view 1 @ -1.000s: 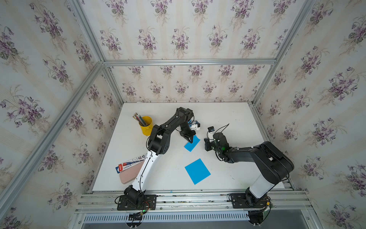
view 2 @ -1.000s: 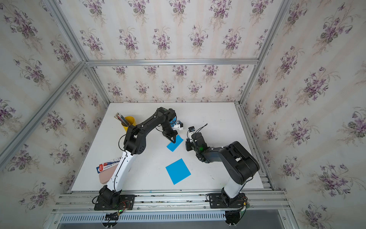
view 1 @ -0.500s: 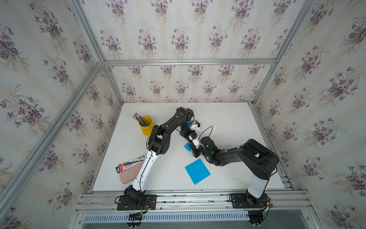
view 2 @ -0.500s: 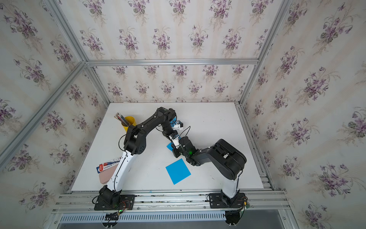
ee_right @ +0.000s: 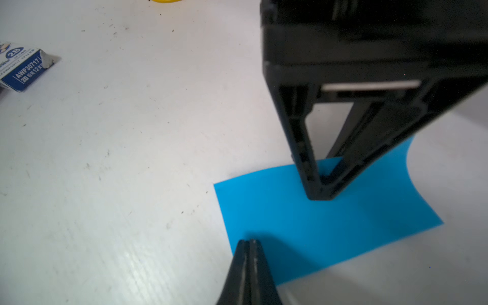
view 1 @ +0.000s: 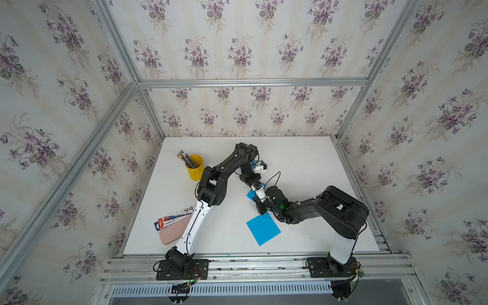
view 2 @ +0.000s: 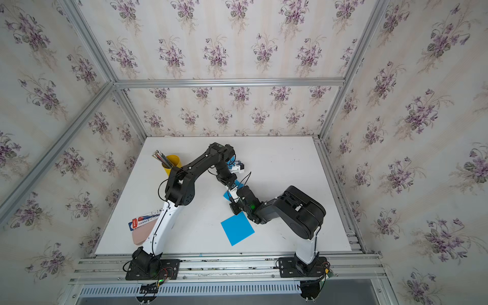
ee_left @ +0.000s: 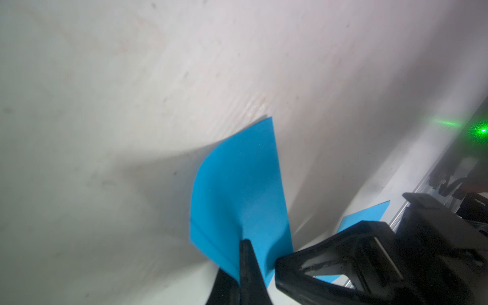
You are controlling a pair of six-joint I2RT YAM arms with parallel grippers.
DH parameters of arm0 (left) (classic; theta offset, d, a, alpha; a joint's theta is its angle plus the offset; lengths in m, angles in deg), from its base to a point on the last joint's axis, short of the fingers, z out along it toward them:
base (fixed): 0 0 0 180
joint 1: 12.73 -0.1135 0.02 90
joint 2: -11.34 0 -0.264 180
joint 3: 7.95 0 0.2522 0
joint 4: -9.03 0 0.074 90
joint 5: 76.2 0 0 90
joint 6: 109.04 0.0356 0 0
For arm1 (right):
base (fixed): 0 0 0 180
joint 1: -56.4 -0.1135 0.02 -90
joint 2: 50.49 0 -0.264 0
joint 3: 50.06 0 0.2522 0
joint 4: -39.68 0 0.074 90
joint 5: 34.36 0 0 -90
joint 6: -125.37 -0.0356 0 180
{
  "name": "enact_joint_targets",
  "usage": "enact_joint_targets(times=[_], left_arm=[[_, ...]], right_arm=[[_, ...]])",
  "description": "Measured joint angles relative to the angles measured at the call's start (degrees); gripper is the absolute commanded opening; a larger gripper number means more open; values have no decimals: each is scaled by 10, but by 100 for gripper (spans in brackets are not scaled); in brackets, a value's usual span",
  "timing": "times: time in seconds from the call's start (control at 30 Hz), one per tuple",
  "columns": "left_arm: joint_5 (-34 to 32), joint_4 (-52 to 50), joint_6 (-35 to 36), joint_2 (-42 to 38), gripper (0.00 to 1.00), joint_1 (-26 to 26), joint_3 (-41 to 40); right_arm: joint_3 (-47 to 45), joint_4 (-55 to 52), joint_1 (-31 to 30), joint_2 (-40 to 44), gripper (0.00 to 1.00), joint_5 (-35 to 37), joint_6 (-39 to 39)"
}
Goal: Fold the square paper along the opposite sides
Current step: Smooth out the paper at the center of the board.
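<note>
The blue square paper (ee_right: 330, 227) lies at the table's middle, folded over, one side curling up off the table. My left gripper (ee_left: 244, 241) comes down from above and is shut on its doubled layers (ee_left: 237, 184); the right wrist view shows the left gripper's fingers (ee_right: 319, 195) standing on the sheet. My right gripper (ee_right: 248, 241) is shut with nothing between its fingers, its tip at the paper's near edge. In both top views the two grippers meet over the paper (view 1: 250, 194) (view 2: 226, 196), which they mostly hide.
A second blue sheet (view 1: 263, 228) lies flat near the table's front, just beside the right wrist. A yellow cup of pencils (view 1: 195, 167) stands at the back left. A pencil box (view 1: 175, 217) and a pink case (view 1: 171, 233) lie by the left arm's base.
My right arm has swung left from beside the paper until its shut tip reached the paper's edge next to the left gripper. The left gripper has held its place.
</note>
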Motion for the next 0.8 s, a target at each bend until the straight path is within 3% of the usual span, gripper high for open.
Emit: enact_joint_targets(times=[0.4,0.8], left_arm=[[0,0,0,0,0,-1,0],[6,5,0,-2,0,0,-8]], right_arm=[[-38,-39,0,96,0,11,-10],[54,-10,74,-15,0,1,15]])
